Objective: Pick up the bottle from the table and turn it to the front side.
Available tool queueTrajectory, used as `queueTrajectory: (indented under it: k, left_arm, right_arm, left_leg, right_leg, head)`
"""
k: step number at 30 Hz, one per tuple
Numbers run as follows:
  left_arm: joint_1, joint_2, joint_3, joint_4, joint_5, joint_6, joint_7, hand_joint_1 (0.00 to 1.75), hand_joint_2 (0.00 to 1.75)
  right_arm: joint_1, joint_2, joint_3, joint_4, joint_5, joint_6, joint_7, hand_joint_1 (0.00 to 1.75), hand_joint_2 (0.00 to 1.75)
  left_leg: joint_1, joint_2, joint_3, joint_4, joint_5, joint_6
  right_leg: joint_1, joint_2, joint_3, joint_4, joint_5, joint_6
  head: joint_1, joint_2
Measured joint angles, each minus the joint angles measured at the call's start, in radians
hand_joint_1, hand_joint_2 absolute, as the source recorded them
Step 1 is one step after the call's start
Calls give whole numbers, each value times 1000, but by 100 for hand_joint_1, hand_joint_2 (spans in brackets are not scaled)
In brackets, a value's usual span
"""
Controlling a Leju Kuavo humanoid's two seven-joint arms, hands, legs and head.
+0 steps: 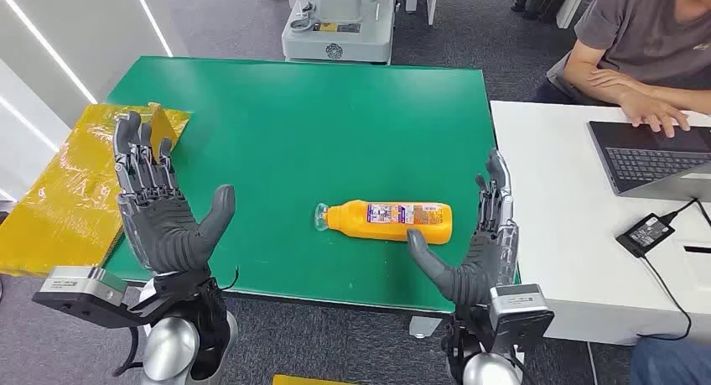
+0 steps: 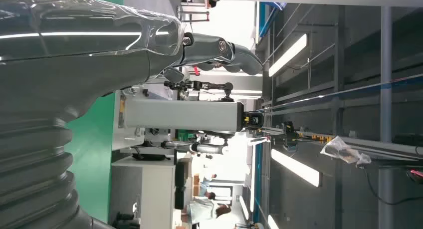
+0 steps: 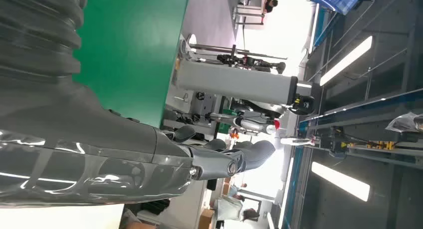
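**Bottle lying flat beside the right robot hand, both hands empty**

The orange bottle (image 1: pixel 387 221) is seen lying on its side on the green surface (image 1: pixel 293 125), its clear cap end turned toward the left robot hand and its printed label facing up. It is placed just beside the right robot hand (image 1: pixel 480 249), on that hand's thumb side; the thumb tip is seen at the bottle's base end, and whether the two touch cannot be told. The right robot hand is held upright with its fingers extended and apart, and nothing is gripped in it.

The left robot hand (image 1: pixel 156 209) is raised well apart from the bottle, at the far side of the green surface from the right hand. Its palm is turned toward the bottle, its fingers are spread, and nothing is held.

Behind the left robot hand a yellow sheet (image 1: pixel 75 192) is spread. Beyond the right robot hand a white desk (image 1: pixel 570 234) is seen, bearing a laptop (image 1: pixel 654 158) and a black power adapter (image 1: pixel 647 232). A person's hand (image 1: pixel 662 115) is rested on the laptop.
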Motion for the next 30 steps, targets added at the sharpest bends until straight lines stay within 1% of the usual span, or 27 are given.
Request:
queueTrajectory:
  k: [3, 6, 9, 11, 16, 21, 26, 30]
  left_arm:
    - [0, 0, 0, 0, -4, -3, 0, 0, 175]
    - [0, 0, 0, 0, -10, -9, 0, 0, 175]
    - [1, 1, 0, 0, -20, -18, 2, 0, 175]
    - [3, 1, 0, 0, -28, -26, 3, 0, 175]
    - [4, 4, 1, 0, -40, -41, 12, 0, 175]
    - [4, 8, 1, 0, -49, -55, 15, 0, 175]
    - [4, 9, 1, 0, -64, -77, 21, 0, 175]
    - [4, 9, 1, 0, -78, -103, 23, 0, 175]
  right_arm:
    - [-1, -2, 0, 1, 31, -3, 16, 0, 175]
    - [-5, -13, 3, 7, 108, 20, 79, 0, 175]
    - [-13, -39, 8, 14, 249, 84, 186, 0, 175]
    - [-17, -56, 9, 17, 334, 124, 235, 0, 175]
    - [-30, -92, 0, 19, 437, 193, 302, 0, 175]
    - [-58, -137, -9, 29, 563, 305, 376, 0, 175]
    - [-105, -170, -12, 62, 627, 375, 441, 0, 175]
    - [-136, -201, -13, 91, 635, 448, 470, 0, 175]
  left_leg:
    - [0, 0, 0, 0, 0, 0]
    - [0, 0, 0, 0, 0, 0]
    - [0, 0, 0, 0, 0, 0]
    - [0, 0, -1, 0, 0, 0]
    - [0, 0, -1, 0, 0, 0]
    - [0, 0, -1, 0, 0, 1]
    - [0, 0, -1, 0, 0, 1]
    - [0, 0, -1, 0, 0, 1]
  right_leg:
    - [0, 0, 0, 0, 0, 0]
    - [0, 0, 0, 0, 0, 0]
    - [0, 0, 0, 0, 0, 0]
    - [0, 0, 0, 0, 0, 0]
    - [0, 0, 0, 0, 0, 0]
    - [0, 0, 0, 0, 0, 0]
    - [0, 0, 0, 0, 0, 0]
    - [0, 0, 0, -1, 0, 1]
  head:
    - [0, 0]
    - [0, 0]
    - [0, 0]
    - [0, 0]
    - [0, 0]
    - [0, 0]
    - [0, 0]
    - [0, 0]
